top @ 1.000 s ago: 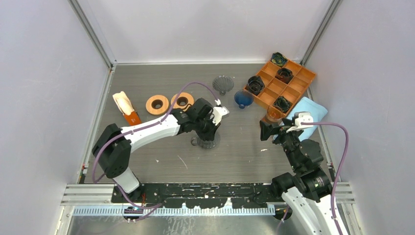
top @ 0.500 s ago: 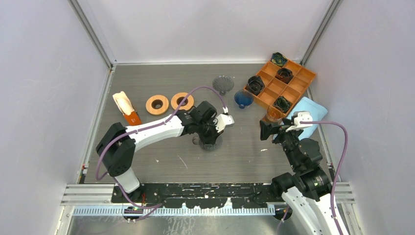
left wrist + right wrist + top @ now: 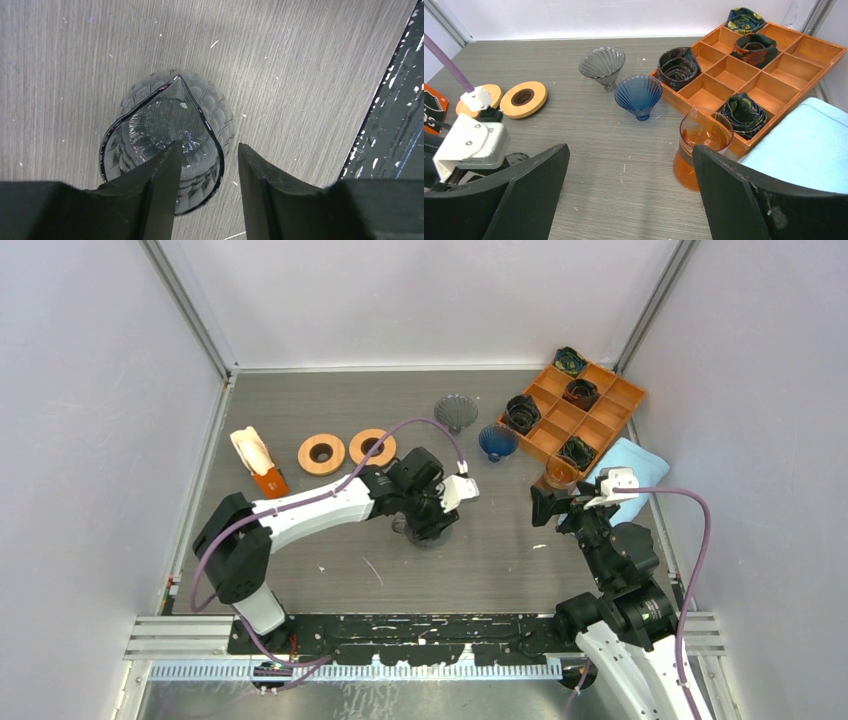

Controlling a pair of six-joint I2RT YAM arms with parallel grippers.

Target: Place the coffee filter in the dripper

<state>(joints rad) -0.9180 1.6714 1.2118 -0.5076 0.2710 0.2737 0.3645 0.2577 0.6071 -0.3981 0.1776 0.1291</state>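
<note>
A: Where was the filter [image 3: 165, 115]?
B: In the orange packet at the left. Left gripper [image 3: 209, 150] had its jaws apart astride the glass jug's rim (nothing clamped). Right gripper [image 3: 629, 200] gaped, idle. Looked like the release step; next needed a straight lift clear.

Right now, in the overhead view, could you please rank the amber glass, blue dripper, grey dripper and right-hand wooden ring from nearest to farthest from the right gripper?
Measured from the right gripper:
1. The amber glass, just beyond its fingertips.
2. The blue dripper, farther back and to the left.
3. The grey dripper, behind the blue one.
4. The wooden ring, well off to the left.
</note>
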